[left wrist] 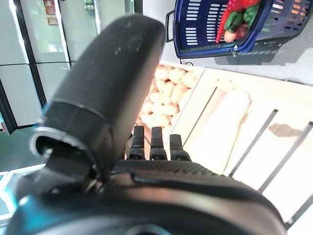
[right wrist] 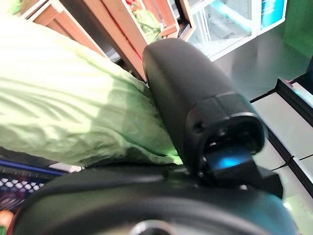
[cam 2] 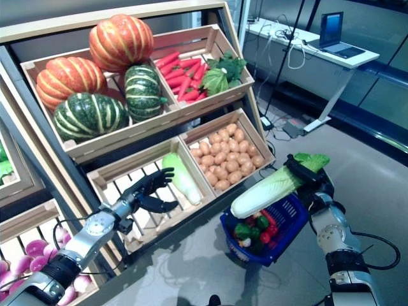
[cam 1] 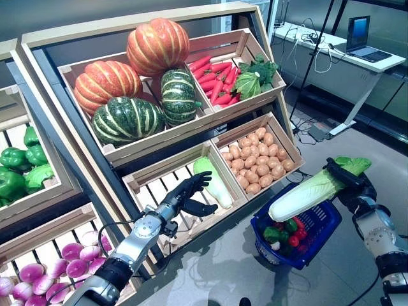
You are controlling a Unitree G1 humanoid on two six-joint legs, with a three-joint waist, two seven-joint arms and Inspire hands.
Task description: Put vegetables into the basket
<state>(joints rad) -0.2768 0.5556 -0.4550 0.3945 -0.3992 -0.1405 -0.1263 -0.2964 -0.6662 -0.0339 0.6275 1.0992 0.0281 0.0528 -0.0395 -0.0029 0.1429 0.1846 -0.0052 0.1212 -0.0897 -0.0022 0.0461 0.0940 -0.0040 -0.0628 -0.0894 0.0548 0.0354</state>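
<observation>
Wooden crates on a slanted produce stand point(cam 1: 57, 38) fill the background, holding pumpkins point(cam 1: 127, 76), carrots point(cam 1: 215, 78), potatoes point(cam 1: 258, 160) and, lower down, purple onions point(cam 1: 38, 271); a desk point(cam 1: 347, 54) with a laptop point(cam 1: 364, 38) stands well apart behind. Right hand point(cam 1: 354, 185) is clenched round the leafy end of a napa cabbage point(cam 1: 306, 194), its thumb pressed over the green leaves in the right wrist view. The cabbage hangs tilted, white stem end lowest, directly above the blue basket point(cam 1: 322, 233), which sits on the floor and already holds peppers point(cam 1: 280, 233) and other small vegetables. Left hand point(cam 1: 191, 194) is released, fingers relaxed and loosely spread, just short of a second napa cabbage point(cam 1: 213, 182) lying in the slatted crate point(cam 1: 159, 185) beyond its fingertips. Assessment: the step in hand is the drop into the basket. Recommended practice is to lower the stem end below the basket rim before loosening the fingers, since the cabbage is long compared with the basket opening and could tip out over the far wall. The leafy end is soft; a firm squeeze risks tearing.
</observation>
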